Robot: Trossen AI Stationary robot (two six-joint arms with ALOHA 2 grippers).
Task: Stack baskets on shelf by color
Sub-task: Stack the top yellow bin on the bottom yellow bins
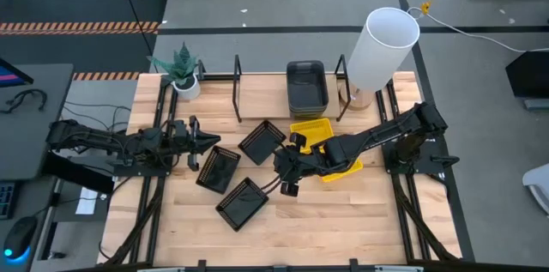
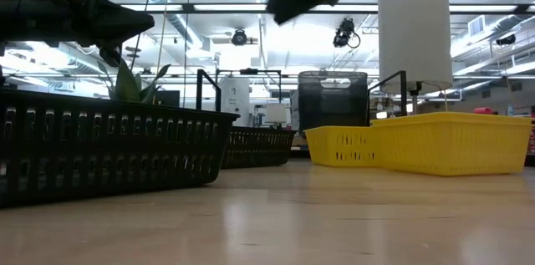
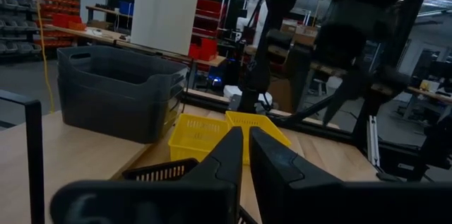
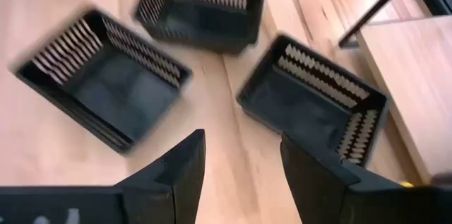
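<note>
Inspecting the shelf (image 1: 283,105), you find the grey baskets (image 1: 306,86) stacked there, yellow baskets (image 1: 322,145) just before it, three black baskets (image 1: 243,175) loose on the tabletop (image 1: 343,220), your right gripper (image 1: 288,176) spread above them, left gripper (image 1: 208,139) pressed together.
</note>
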